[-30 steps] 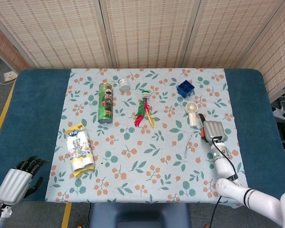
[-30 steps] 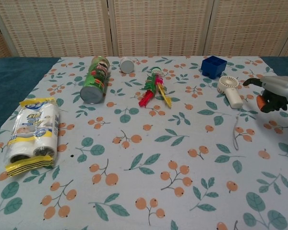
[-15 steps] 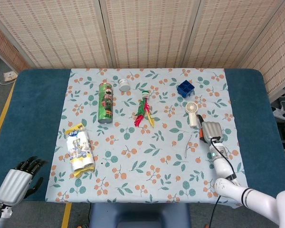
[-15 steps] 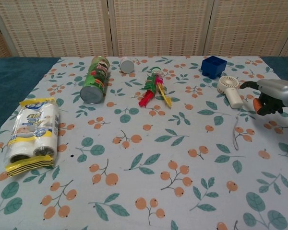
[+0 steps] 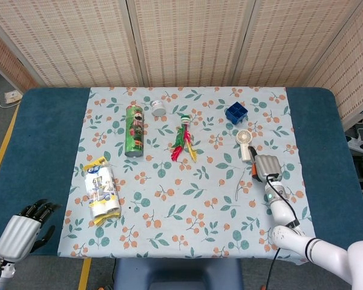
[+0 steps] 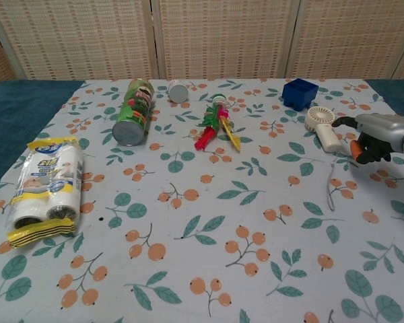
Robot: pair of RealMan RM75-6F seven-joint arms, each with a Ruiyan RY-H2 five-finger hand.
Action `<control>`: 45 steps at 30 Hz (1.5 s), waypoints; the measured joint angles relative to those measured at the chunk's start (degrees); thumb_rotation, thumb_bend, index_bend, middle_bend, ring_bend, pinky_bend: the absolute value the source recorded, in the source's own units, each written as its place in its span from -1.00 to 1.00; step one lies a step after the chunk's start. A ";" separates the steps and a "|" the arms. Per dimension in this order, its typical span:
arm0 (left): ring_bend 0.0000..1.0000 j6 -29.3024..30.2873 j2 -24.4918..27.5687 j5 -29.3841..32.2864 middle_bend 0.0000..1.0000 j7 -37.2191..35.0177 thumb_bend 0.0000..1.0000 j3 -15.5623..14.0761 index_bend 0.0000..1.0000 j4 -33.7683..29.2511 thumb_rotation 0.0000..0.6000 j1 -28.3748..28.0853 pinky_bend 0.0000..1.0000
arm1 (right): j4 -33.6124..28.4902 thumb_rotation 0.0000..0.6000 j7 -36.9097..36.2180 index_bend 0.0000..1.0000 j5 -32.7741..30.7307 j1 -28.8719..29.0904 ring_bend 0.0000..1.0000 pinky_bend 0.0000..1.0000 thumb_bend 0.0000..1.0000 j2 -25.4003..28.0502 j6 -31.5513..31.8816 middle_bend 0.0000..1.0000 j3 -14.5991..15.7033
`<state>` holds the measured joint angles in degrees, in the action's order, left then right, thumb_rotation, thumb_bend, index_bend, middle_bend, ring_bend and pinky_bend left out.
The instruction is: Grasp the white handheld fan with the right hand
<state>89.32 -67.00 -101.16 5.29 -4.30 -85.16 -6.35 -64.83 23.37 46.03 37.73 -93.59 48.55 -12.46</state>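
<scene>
smooth white plastic fan [image 6: 321, 125] on matt printed cloth [image 6: 188, 202]; glossy green can [image 6: 132, 112].

white fan [image 6: 322, 125] | blue box [image 6: 299, 93] | green can [image 6: 134, 112] | leaf-and-berry tablecloth [image 6: 209, 215]

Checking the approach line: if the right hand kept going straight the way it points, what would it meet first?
Most likely the handle of the white handheld fan, which lies just ahead of the right hand in the chest view; depth is hard to judge.

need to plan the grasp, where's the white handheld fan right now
In the head view, the white handheld fan lies on the table's right side, just below the small blue plastic box, with the right hand close beside its handle.
</scene>
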 measured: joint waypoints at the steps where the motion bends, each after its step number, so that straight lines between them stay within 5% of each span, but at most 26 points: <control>1: -0.60 0.00 -0.01 0.00 -0.43 -0.01 -0.16 0.00 -0.51 0.01 1.00 0.01 -0.20 | 0.14 1.00 -0.08 -0.84 -0.01 0.04 0.39 0.32 0.46 -0.04 -0.08 0.63 0.01; 45: -0.58 0.02 0.08 0.00 -0.42 -0.21 -0.15 0.05 -0.51 -0.02 1.00 0.04 -0.20 | 4.00 1.00 -1.94 -0.84 0.24 1.36 0.39 0.32 0.46 -2.26 -1.54 0.63 -0.48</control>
<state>89.34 -66.92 -101.16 5.08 -4.25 -85.18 -6.31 -60.83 21.42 46.27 39.08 -95.86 47.02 -12.94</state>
